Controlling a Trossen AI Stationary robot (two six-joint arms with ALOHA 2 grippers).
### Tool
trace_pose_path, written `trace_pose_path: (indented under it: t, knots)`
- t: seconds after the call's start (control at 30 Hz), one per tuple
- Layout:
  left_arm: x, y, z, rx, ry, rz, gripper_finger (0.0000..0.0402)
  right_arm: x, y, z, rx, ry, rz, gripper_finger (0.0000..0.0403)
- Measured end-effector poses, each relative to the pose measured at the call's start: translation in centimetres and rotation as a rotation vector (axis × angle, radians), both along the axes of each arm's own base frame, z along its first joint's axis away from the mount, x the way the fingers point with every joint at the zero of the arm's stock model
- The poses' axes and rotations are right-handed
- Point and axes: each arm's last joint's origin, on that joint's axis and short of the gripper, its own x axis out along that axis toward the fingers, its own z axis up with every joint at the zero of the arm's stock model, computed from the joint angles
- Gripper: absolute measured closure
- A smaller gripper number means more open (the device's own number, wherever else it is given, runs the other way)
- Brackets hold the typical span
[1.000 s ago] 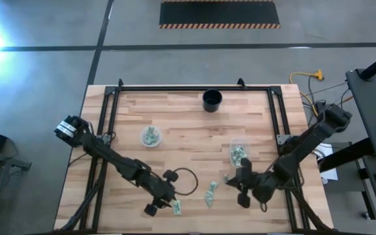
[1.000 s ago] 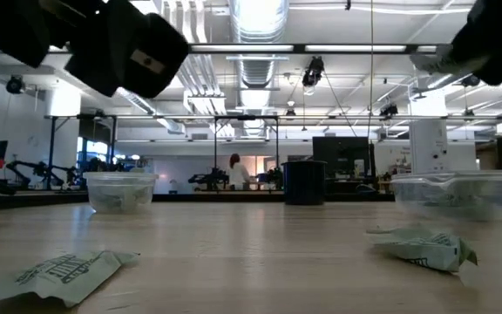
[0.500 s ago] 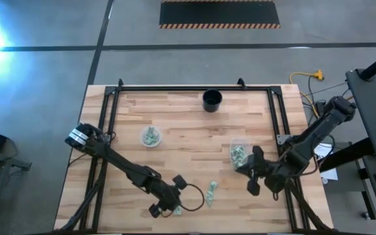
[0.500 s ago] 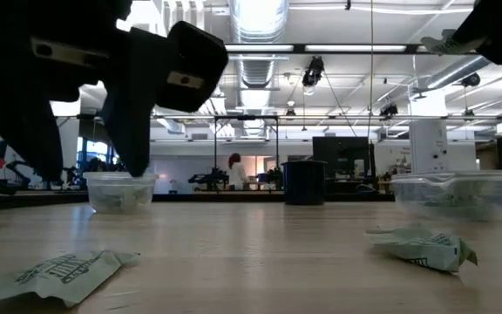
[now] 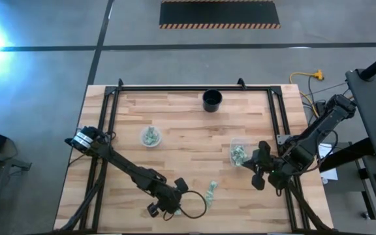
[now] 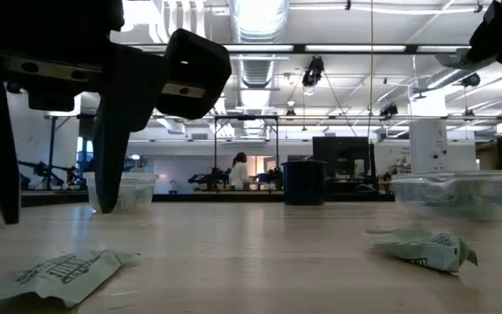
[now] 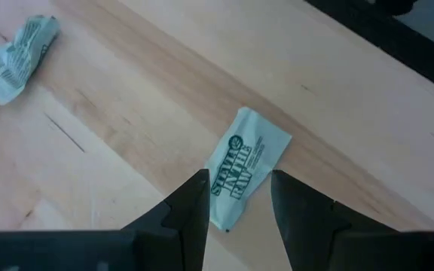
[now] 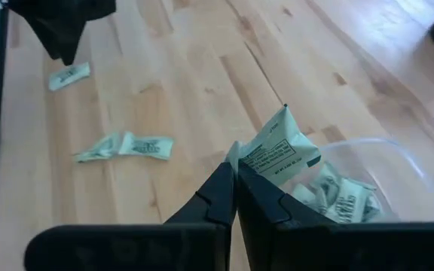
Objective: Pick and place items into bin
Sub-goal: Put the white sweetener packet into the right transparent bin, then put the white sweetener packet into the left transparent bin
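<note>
Wooden table (image 5: 188, 130) fronts a ducted workshop hall.

Black cup (image 5: 212, 100) on the wooden table (image 5: 188, 134)

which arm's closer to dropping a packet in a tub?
Right. Its gripper is shut on a packet right beside the clear tub. The left gripper is open above a packet lying on the table.
</note>
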Motion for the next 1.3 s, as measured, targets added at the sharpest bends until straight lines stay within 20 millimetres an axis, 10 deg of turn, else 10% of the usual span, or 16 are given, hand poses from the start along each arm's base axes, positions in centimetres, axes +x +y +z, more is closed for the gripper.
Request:
trace_pose_path:
  t: [0.6,0.93,1.3]
  knots:
    - [0.6,-0.3,-0.9,0.01,0.02,0.041,0.0272,-1.0,-1.0,-4.4,-0.013,0.095,-0.123,0.0394]
    - [0.6,-0.3,-0.8,0.011,0.02,0.043,0.0194,-1.1,-1.6,-5.3,-0.021,0.111,-0.162,0.0393]
    - [0.6,-0.2,-0.9,0.032,0.009,0.059,0.017,-0.9,-2.3,-5.9,-0.023,0.124,-0.209,0.032]
